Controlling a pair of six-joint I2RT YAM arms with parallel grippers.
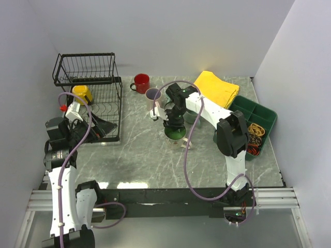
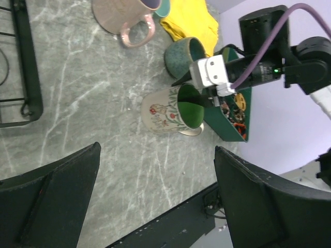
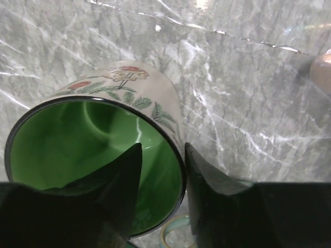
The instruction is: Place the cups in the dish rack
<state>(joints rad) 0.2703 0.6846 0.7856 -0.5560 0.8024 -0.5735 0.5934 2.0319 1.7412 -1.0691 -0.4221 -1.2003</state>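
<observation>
The cream mug with green inside (image 1: 176, 132) (image 3: 129, 85) stands upright mid-table. My right gripper (image 1: 175, 124) (image 3: 163, 150) straddles its rim, one finger inside and one against the outer wall, with a gap still showing. The pinkish-beige mug (image 1: 153, 97) (image 2: 121, 15) and the red mug (image 1: 140, 82) stand behind it. The grey-green mug (image 2: 185, 54) sits next to the cream one. Only a rim of the small teal mug (image 2: 164, 7) (image 3: 173, 231) shows. The yellow mug (image 1: 83, 94) rests in the black wire dish rack (image 1: 111, 77). My left gripper (image 1: 102, 127) (image 2: 158, 150) hangs open and empty beside the rack.
A yellow cloth (image 1: 217, 88) (image 2: 189, 20) lies at the back. The green compartment tray (image 1: 264, 116) (image 2: 232, 132) with small items sits at the right. The right arm's cable (image 1: 187, 155) loops over the table. The rack's frame (image 2: 23, 57) is behind my left gripper.
</observation>
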